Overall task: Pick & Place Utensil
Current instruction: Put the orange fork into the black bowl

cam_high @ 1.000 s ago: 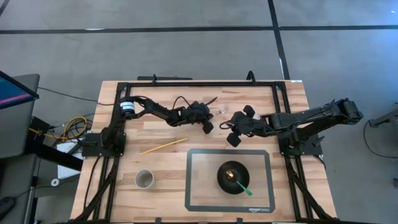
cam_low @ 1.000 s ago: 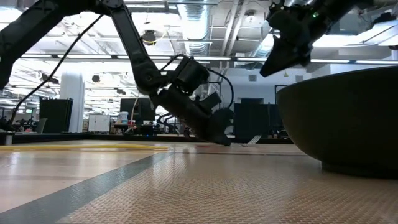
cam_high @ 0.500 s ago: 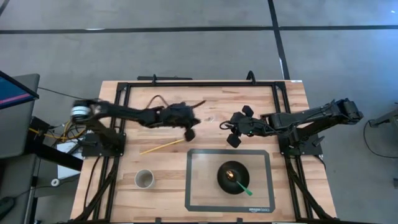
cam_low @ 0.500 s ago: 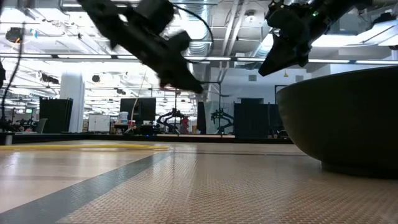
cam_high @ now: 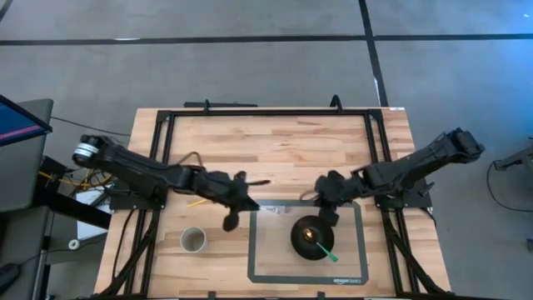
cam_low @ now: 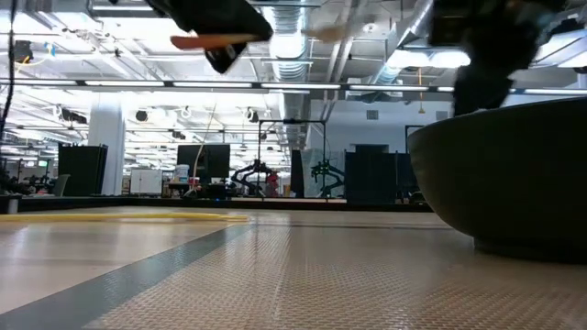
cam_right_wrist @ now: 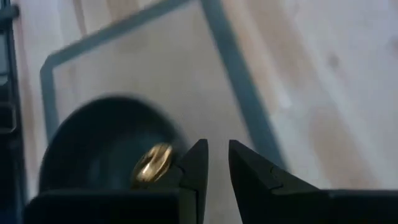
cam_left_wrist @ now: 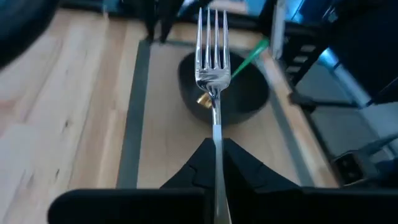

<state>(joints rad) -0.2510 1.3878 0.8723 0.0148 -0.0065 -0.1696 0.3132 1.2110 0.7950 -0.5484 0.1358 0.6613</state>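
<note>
1. In the low view, the black bowl (cam_low: pixel 514 179) is cut off at the 3 o'clock edge, and its contents are hidden by its wall.
2. The fork (cam_left_wrist: pixel 213 74) is cut off at the 6 o'clock edge of the left wrist view, its handle visible between the left gripper (cam_left_wrist: pixel 215 155) fingers.
3. In the right wrist view, the gold object (cam_right_wrist: pixel 153 163) is blurred and cannot be identified.
4. The right gripper (cam_low: pixel 486 55) is smeared in the low view.

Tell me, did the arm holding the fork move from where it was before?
Yes. In the high view the left gripper, shut on the fork, has come from the table's far middle toward the near side, reaching the mat's left edge.
</note>
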